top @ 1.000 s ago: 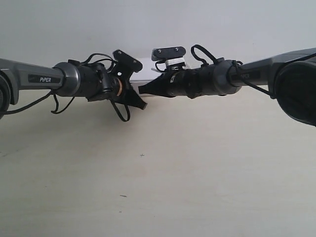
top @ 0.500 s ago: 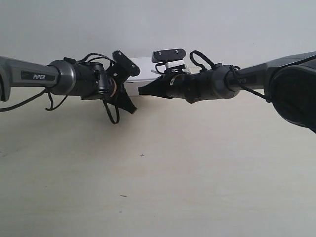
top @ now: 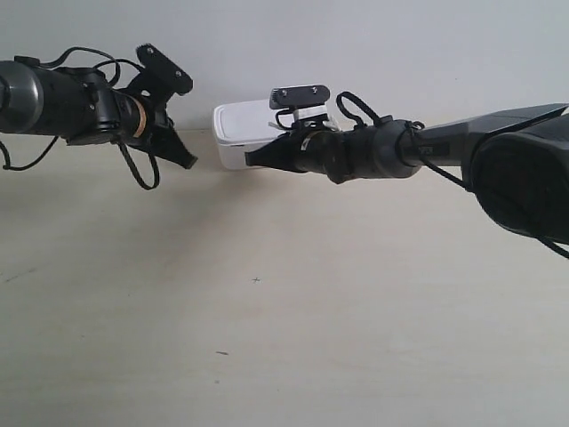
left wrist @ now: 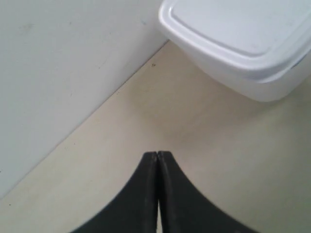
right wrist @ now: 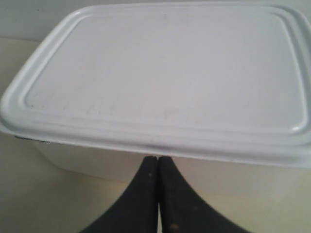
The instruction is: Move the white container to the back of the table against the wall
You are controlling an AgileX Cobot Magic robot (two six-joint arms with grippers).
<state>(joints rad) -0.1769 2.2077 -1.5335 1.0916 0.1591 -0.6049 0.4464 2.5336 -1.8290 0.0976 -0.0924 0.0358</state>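
The white container [top: 233, 133] stands at the back of the table [top: 284, 320], close to the wall [top: 373, 44]; its far edge is hidden. My right gripper [top: 251, 160] is shut, its tips [right wrist: 158, 158] against the container's body just under the lid rim [right wrist: 160, 141]. My left gripper [top: 188, 163] is shut on nothing and hovers apart from the container, on the exterior view's left. In the left wrist view the closed tips [left wrist: 158, 154] hang over bare table, with the container [left wrist: 243, 43] and the wall [left wrist: 58, 63] beyond.
The right arm's wrist camera mount [top: 302, 96] and cables cover part of the container's lid. The table shows only a few tiny dark specks [top: 256, 280]. Pale wall runs along the whole back edge.
The left arm has drawn away from the container toward the exterior view's left and slightly up, uncovering the container's left end. The right gripper stays at the container's side.
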